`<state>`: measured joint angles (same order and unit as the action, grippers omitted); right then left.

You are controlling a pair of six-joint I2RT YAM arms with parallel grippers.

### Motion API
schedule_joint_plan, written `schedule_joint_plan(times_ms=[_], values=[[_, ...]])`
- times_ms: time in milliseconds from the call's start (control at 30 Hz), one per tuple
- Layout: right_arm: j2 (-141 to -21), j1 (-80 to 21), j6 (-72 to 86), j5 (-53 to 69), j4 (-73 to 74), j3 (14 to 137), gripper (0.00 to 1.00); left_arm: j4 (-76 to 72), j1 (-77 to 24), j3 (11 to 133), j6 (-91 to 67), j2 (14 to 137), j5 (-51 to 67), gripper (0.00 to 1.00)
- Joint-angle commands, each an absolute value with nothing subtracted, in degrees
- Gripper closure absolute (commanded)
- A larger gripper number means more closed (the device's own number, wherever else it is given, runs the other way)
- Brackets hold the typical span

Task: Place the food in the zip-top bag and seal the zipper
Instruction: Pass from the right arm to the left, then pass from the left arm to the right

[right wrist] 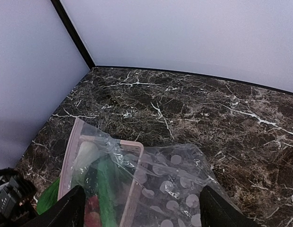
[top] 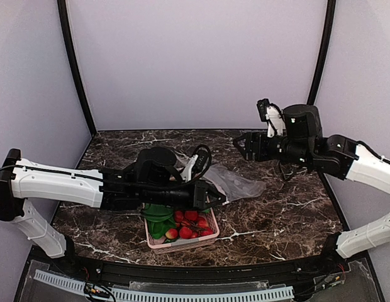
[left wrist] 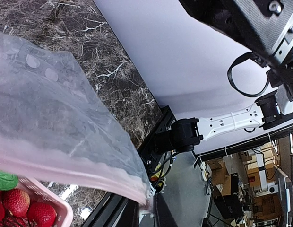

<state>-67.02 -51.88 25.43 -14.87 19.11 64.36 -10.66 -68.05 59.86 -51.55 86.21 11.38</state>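
On dark marble table [top: 289, 207], pale walls [top: 195, 63] | L tool [top: 218, 196] clamps zip-top bag [top: 242, 184] | R tool [top: 240, 146] spread wide

I log matching white link shells and black joint housings on left arm [top: 53, 182] and right arm [top: 371, 167]. In the left wrist view, a black cable loop [left wrist: 230, 76] shows at two o'clock and a silver screw [left wrist: 275, 6] at one o'clock.

left hand [top: 215, 194] at zip-top bag [top: 238, 182] edge above pink basket [top: 182, 244], right hand [top: 240, 146] raised well apart

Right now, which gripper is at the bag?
The left gripper, at the zip-top bag by the pink basket; the right gripper hangs raised, well apart.
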Motion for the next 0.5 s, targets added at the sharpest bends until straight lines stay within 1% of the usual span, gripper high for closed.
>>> schedule_joint_plan(times_ms=[0,133,333,467], values=[[-60.66,-52.33,19.0,-9.42,17.33,59.23,0.23,-11.38,-68.14,59.42,-52.18,83.33,10.89,0.99],[-54.56,-53.45,12.88,1.34,11.65,51.68,0.25,-10.43,-67.75,59.3,-52.71,82.94,10.88,0.99],[-51.59,-54.53,10.48,8.87,10.04,44.39,0.32,-10.27,-66.67,58.03,-54.05,82.35,11.44,0.99],[-51.11,-56.15,8.56,11.54,7.58,41.69,0.35,-9.77,-66.1,57.42,-54.34,82.04,11.58,0.99]])
